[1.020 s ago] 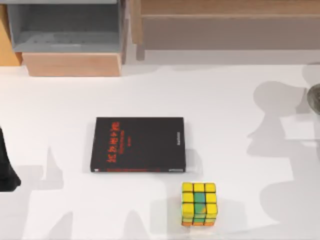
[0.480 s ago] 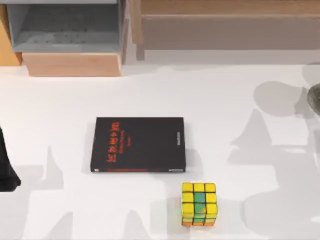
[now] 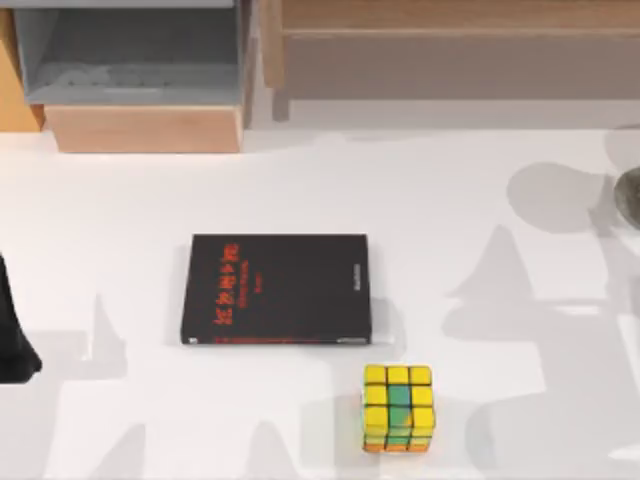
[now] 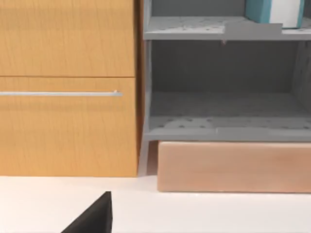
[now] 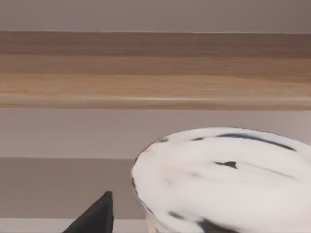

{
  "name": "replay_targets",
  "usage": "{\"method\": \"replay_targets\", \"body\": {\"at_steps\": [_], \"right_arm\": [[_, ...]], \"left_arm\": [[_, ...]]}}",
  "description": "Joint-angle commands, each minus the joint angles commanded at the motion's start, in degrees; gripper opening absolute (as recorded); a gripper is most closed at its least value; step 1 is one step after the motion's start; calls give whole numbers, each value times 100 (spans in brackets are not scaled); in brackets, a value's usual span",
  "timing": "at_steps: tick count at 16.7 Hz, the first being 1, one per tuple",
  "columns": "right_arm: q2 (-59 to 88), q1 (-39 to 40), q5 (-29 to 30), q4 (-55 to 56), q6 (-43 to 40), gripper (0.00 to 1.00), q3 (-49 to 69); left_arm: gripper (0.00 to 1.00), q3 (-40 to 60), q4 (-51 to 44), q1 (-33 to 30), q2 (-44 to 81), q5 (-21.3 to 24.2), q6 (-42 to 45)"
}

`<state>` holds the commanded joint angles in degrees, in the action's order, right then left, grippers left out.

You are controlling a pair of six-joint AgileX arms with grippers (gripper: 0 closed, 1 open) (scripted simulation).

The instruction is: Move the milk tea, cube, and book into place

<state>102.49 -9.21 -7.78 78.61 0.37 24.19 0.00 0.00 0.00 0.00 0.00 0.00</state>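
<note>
Up on the grey shelf [image 4: 214, 28] the book [image 4: 272, 10], cube [image 3: 398, 407] on table [image 3: 120, 400], both grippers' grip cannot be told.

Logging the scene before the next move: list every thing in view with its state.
black book, closed, lying flat on the table.
cube, resting on the table, apart from the black book.
book, on the upper level of the grey shelf.
milk tea, lid on, at the table's right edge.
drawer, shut.
left arm, parked at the table's left edge.
</note>
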Motion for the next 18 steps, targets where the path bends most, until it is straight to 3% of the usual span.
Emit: {"method": "replay_targets", "body": {"at_steps": [4, 8, 18], "right_arm": [[-157, 61, 56, -311, 98, 100, 326], [-194, 483, 169, -1496, 476, 100, 1528], [327, 2763, 494, -7406, 2404, 100, 5373]], "left_arm": [[100, 0, 0, 0, 0, 0, 0], [100, 0, 0, 0, 0, 0, 0], [100, 0, 0, 0, 0, 0, 0]]}}
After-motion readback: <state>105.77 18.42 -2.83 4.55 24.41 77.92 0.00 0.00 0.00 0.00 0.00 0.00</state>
